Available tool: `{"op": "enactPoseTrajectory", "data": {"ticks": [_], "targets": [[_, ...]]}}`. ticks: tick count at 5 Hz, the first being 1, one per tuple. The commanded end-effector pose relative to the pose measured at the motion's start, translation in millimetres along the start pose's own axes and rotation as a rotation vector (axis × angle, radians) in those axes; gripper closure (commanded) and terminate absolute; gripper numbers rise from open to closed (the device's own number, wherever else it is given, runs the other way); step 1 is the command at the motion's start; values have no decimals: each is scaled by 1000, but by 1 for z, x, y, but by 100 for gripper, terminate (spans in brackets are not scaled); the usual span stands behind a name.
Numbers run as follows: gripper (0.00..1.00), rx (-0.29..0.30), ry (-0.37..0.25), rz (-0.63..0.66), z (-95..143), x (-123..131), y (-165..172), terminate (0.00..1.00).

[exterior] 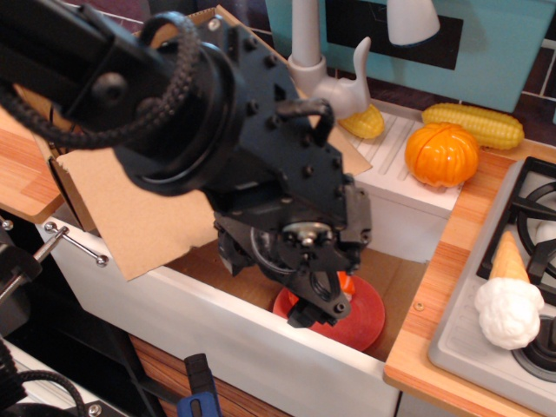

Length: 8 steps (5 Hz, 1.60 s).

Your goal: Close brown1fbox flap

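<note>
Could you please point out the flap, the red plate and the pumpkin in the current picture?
flap (130, 217): only camera view, on its plain brown face, left of the arm.
red plate (365, 313): same view, on its right rim, inside the box.
pumpkin (441, 154): same view, on its middle.

The brown1fbox (395, 280) sits inside the sink (261, 343), its flap (130, 213) at the left. A plate (365, 313) lies in the box, under the pincer (317, 304). Behind stands the faucet (326, 65); right of it lie a pumpkin (441, 154) and corn (473, 126). An ice-cream cone (508, 295) rests on the stove (521, 261) at right.
</note>
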<state>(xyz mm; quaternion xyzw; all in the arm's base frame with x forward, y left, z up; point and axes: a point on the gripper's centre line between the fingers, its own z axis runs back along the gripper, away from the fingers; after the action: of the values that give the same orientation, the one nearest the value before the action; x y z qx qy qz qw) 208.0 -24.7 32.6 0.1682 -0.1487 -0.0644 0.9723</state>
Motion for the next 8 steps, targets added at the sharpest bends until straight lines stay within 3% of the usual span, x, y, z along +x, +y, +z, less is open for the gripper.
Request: {"op": "enactPoseTrajectory", "data": {"ticks": [1, 2, 3, 5, 7, 8], "targets": [[0, 72, -21, -14, 31, 16, 3, 0], [0, 126, -5, -50, 49, 24, 7, 0], [0, 199, -26, -92, 60, 31, 21, 0], [0, 252, -33, -148, 73, 43, 62, 0], [0, 299, -113, -248, 72, 59, 128, 0], [0, 267, -160, -294, 56, 58, 168, 0]]}}
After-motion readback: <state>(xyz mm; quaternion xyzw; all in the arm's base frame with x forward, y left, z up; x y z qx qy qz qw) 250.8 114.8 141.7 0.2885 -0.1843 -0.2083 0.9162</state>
